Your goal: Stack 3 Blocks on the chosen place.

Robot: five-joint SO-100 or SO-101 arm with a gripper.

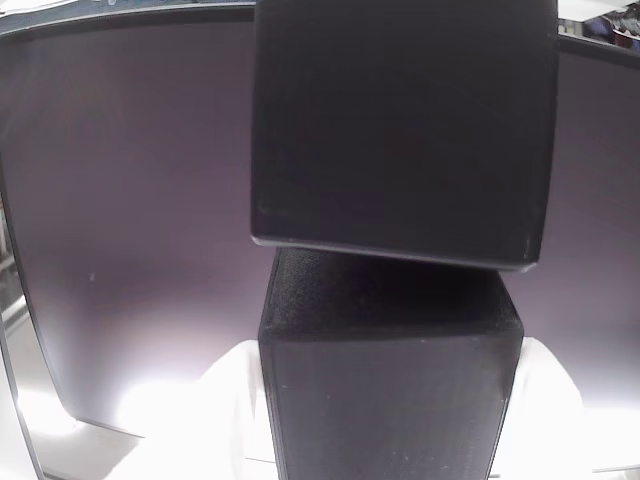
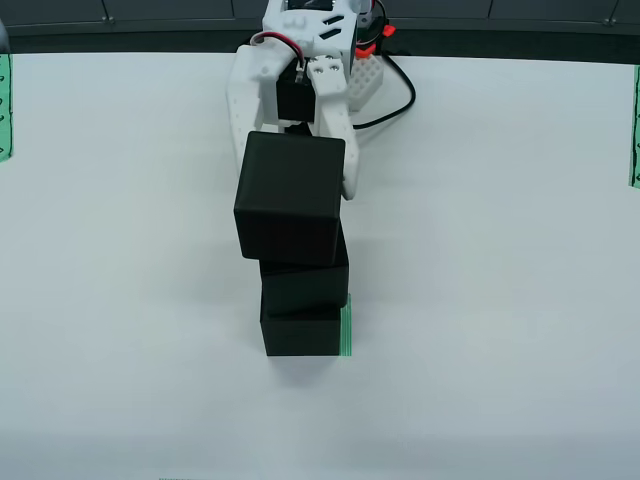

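Matte black plastic, the top cube [image 2: 290, 198] looked stiff, light and slightly slick, seemingly held across opposite flat faces by the white hand [image 2: 292, 175] above two stacked cubes [image 2: 303, 305].

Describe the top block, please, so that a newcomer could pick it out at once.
Find the white table and the white gripper reaching over it. Below it stands a stack of three black cubes on a green striped patch. The top block sits highest, tilted, between the fingers.

White tool [image 2: 292, 165] reaches forward and down, jaws closed on a black cube.
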